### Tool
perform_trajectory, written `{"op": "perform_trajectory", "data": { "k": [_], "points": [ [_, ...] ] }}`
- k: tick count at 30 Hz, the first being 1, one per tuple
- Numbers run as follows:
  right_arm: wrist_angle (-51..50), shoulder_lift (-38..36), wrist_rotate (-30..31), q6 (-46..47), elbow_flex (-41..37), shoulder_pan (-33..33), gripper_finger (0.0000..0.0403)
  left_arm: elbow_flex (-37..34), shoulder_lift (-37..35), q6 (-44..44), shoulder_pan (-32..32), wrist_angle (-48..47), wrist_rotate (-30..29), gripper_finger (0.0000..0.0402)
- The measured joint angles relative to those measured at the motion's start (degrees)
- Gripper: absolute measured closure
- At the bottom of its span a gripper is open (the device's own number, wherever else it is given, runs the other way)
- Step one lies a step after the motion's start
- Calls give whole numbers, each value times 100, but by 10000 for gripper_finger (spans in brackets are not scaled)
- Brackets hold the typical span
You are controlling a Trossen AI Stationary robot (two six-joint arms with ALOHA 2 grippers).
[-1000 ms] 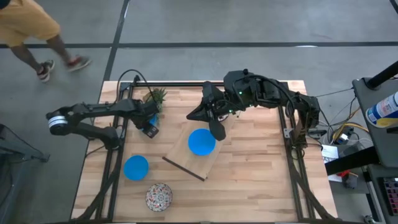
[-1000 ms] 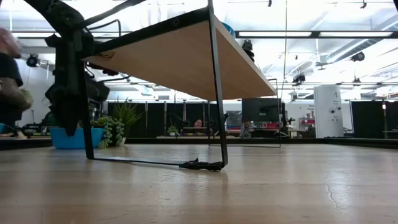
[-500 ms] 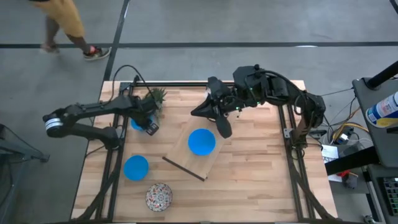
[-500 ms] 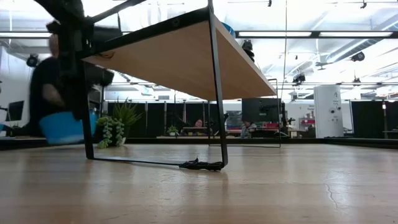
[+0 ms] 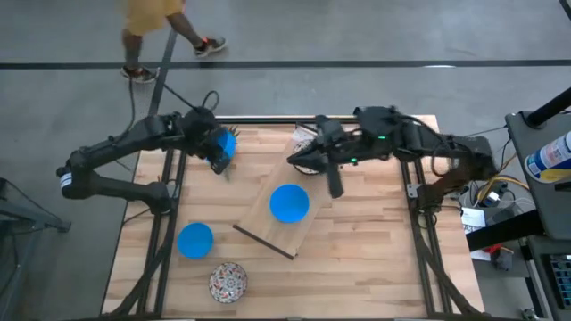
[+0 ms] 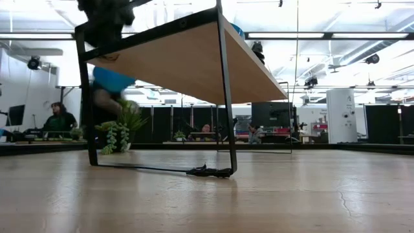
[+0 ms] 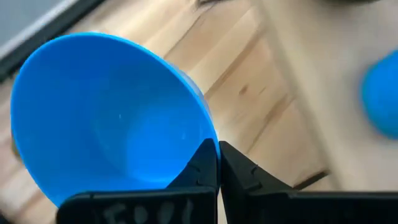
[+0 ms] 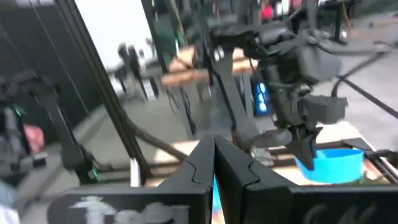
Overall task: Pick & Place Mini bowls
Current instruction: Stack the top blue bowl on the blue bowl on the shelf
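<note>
My left gripper (image 5: 219,152) is shut on a blue mini bowl (image 5: 225,143), high above the table's far left. A second blue bowl (image 5: 287,202) sits on the light wooden board (image 5: 308,227) at mid-table. A third blue bowl (image 5: 194,239) and a red-patterned bowl (image 5: 227,282) rest on the table near the front left. My right gripper (image 5: 335,185) hangs shut above the board's far right side and holds nothing. In the right wrist view, the left arm carries the lifted bowl (image 8: 329,163). My left gripper pinches the blue bowl's wall at the rim (image 7: 208,138), one finger (image 7: 200,167) inside the bowl and one outside. The bowl is lifted clear of the table and tilted, its opening turned sideways. In the low view the bowl (image 6: 111,79) hangs in the air beside the board's leg.
The board stands raised and slanted on a black wire frame (image 6: 223,97). A small green plant (image 6: 119,129) stands at the far left, under the lifted bowl. A person (image 5: 165,22) walks on the floor beyond the far edge. Bare table lies to the right of the board.
My left gripper has shut on the blue bowl beside the plant. It has lifted the bowl clear of the table, up and toward the far edge, and tipped it. My right gripper has drifted a little toward the right edge and stayed shut.
</note>
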Motion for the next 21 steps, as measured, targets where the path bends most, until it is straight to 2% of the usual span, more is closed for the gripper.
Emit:
{"op": "perform_trajectory", "data": {
  "k": [6, 13, 21],
  "points": [
    [1256, -990, -2, 693, -1753, -13, 394, 1051, 207, 240, -504, -5, 52, 401],
    [2485, -2058, -7, 983, -3375, -9, 394, 2225, 948, 286, -1565, 12, -142, 401],
    [2807, -3288, 12, 1047, -4732, -9, 394, 3278, 2098, 575, -2771, 17, -466, 401]
  ]
}}
